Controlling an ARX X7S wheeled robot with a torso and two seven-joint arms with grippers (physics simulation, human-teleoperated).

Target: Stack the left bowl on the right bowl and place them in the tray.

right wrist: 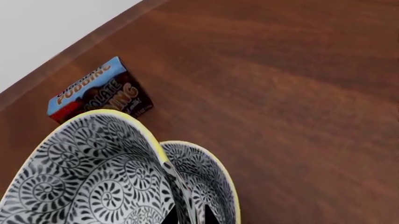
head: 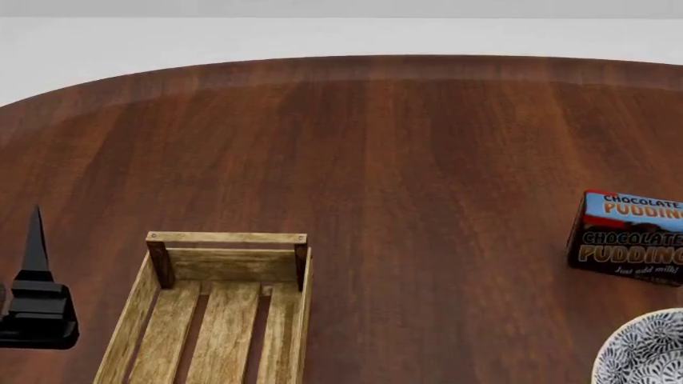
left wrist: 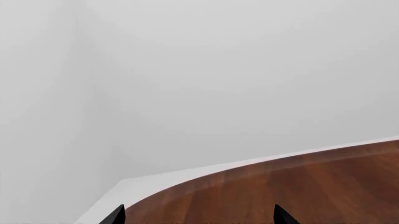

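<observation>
Two black-and-white patterned bowls, the nearer with a yellow rim, show one (right wrist: 81,177) over the other (right wrist: 209,172) in the right wrist view. My right gripper (right wrist: 188,217) is shut on the nearer one's rim, one black fingertip on each side of the wall. In the head view a bowl (head: 645,352) shows at the bottom right corner; which one cannot be told. The light-wood tray (head: 226,238) lies at the lower left with nothing in it. My left gripper (left wrist: 199,217) is open and holds nothing; one of its fingers (head: 35,248) stands left of the tray.
A chocolate pudding box (head: 629,238) stands on the round brown table (head: 405,160) at the right, just beyond the bowls (right wrist: 100,91). The table's curved far edge (left wrist: 249,163) meets a white floor.
</observation>
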